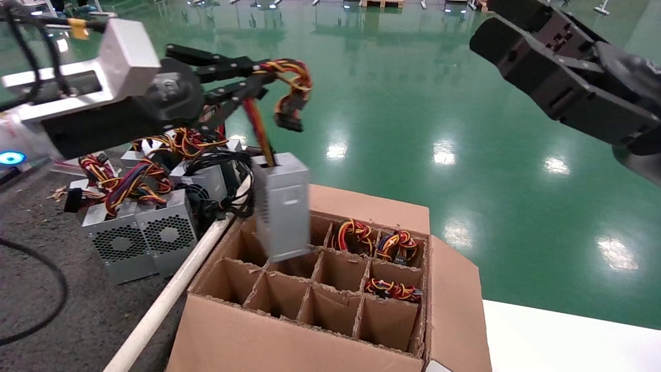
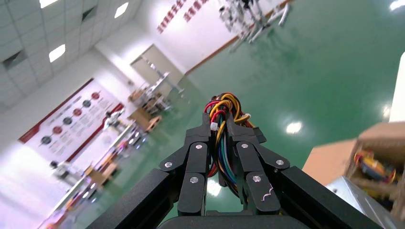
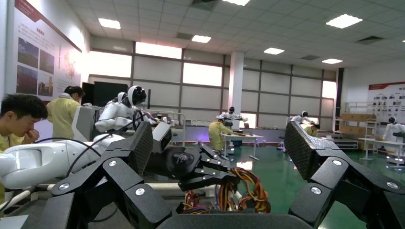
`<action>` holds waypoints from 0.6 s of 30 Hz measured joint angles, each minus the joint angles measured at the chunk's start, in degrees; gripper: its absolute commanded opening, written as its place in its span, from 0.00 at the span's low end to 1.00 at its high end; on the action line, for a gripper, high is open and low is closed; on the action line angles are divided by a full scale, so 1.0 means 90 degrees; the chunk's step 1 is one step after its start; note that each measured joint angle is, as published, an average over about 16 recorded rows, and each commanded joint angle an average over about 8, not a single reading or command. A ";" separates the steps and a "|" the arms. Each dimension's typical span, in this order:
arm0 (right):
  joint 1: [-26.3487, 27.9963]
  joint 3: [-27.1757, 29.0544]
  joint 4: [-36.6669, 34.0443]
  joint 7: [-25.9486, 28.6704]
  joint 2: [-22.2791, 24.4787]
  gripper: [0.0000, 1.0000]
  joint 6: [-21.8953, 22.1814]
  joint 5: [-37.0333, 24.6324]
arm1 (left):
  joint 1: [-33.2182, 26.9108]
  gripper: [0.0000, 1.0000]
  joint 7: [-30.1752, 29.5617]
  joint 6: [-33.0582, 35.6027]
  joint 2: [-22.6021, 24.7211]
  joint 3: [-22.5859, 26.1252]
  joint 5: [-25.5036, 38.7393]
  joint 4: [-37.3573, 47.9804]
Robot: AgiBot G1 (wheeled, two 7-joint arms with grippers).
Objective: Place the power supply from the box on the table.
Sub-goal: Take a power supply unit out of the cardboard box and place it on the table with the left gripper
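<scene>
A slim silver-grey power supply (image 1: 282, 206) hangs upright by its coloured wires (image 1: 289, 82) over the far left cells of the brown cardboard box (image 1: 315, 315), its lower end just above the dividers. My left gripper (image 1: 258, 77) is shut on that wire bundle (image 2: 220, 125), high above the box. The dark grey speckled table (image 1: 51, 289) lies to the left, edged by a white tube rail (image 1: 170, 294). My right gripper (image 3: 217, 143) is raised at the upper right (image 1: 521, 46), open and holding nothing; in its view the left gripper (image 3: 210, 171) and wires show.
Several grey power supplies with fan grilles (image 1: 139, 235) and tangled wires stand on the table by the rail. Three box cells at the far right hold wired units (image 1: 395, 245). A black cable (image 1: 46, 289) loops on the table. A white surface (image 1: 568, 341) lies right of the box.
</scene>
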 measured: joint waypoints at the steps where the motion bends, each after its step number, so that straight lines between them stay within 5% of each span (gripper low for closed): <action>1: 0.0000 0.0000 0.0000 0.0000 0.0000 1.00 0.0000 0.0000 | 0.0004 0.00 -0.0005 -0.0013 -0.0077 -0.0005 0.0025 -0.0025; 18: 0.0000 0.0000 0.0000 0.0000 0.0000 1.00 0.0000 0.0000 | 0.0140 0.00 -0.0381 -0.0389 -0.1452 -0.0078 0.0429 -0.0714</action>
